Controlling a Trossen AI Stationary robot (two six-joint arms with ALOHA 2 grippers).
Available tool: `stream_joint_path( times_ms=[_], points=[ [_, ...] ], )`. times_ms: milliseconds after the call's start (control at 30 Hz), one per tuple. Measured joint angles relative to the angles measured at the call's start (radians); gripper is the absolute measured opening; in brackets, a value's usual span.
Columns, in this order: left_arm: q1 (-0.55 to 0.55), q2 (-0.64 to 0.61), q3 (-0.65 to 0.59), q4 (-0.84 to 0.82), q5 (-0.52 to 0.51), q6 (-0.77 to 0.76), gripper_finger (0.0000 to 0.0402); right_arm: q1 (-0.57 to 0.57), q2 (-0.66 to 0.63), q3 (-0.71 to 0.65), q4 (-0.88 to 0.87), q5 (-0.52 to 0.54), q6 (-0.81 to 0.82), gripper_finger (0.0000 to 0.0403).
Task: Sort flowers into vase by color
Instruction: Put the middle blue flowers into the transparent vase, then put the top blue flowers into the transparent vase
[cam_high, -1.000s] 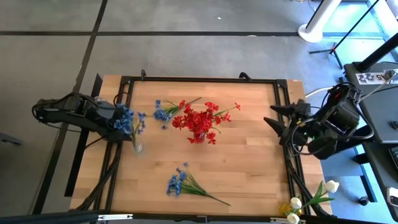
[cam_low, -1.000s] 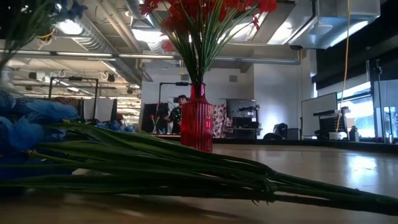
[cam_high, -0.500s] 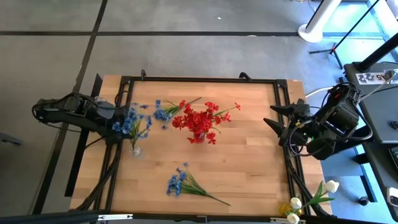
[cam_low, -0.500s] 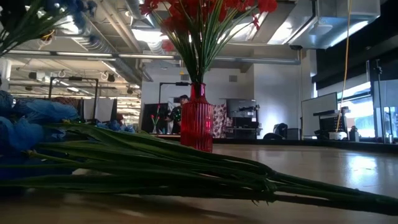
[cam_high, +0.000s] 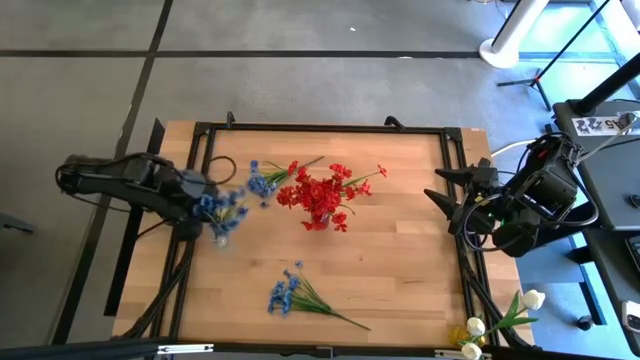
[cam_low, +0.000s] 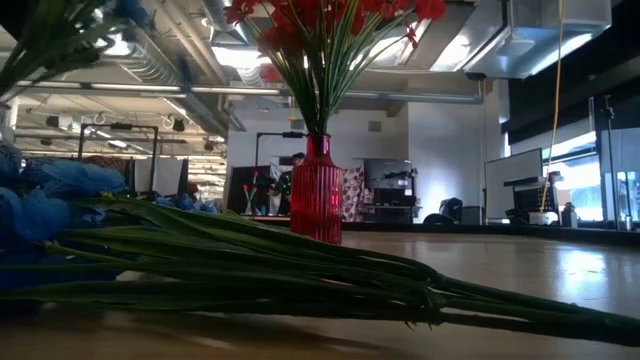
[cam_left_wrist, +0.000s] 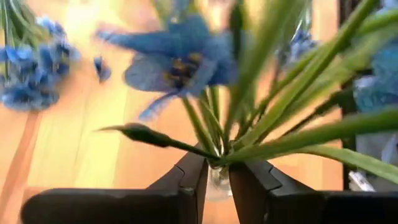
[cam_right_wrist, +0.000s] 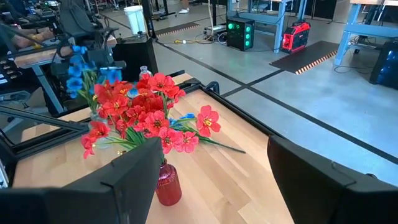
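Note:
My left gripper (cam_high: 200, 203) (cam_left_wrist: 219, 165) is shut on a blue-flowered sprig (cam_high: 222, 203) over the table's left part, just above a small clear vase (cam_high: 221, 238). The sprig also shows at the low view's upper left (cam_low: 50, 40). A red vase (cam_high: 318, 222) (cam_low: 317, 200) at the table's middle holds the red flowers (cam_high: 322, 190). One blue sprig (cam_high: 262, 183) lies on the table to the left of the red flowers. Another blue sprig (cam_high: 295, 295) lies near the front edge. My right gripper (cam_high: 447, 205) is open and empty at the table's right edge. My left gripper pinches the sprig's bunched green stems (cam_left_wrist: 214, 152) between its two fingers, low on the stems. Leaves and blue blooms (cam_left_wrist: 177, 62) fan out beyond the fingers. The clear vase's rim (cam_left_wrist: 217, 183) shows just past the fingertips. I cannot tell whether the stem ends are inside it.
White flowers (cam_high: 495, 322) lie off the table's front right corner. Black frame rails (cam_high: 320, 128) run along the table's edges. Bare wood lies between the red vase and the right edge. In the low view a person (cam_low: 290, 180) stands far behind the table.
My left gripper has gone a little toward the table's right edge with the blue sprig. The blooms have swung the same way and are blurred now. My right arm has kept still.

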Motion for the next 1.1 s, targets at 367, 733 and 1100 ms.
stream_joint_path(
  times_ms=[367, 733, 1100],
  points=[
    [0.000, 0.106, 0.208, -0.193, 0.000, -0.053, 0.0140, 0.000, -0.003, 0.000, -0.011, 0.000, 0.001, 0.0295],
    [0.000, 0.092, 0.412, -0.330, -0.074, -0.272, 0.0181, 0.000, -0.013, 0.000, -0.032, -0.018, 0.000, 0.0304],
    [0.000, 0.109, 0.354, -0.330, -0.059, -0.313, 0.0170, 0.000, -0.036, 0.000, -0.032, -0.036, -0.023, 0.0304]
  ],
)
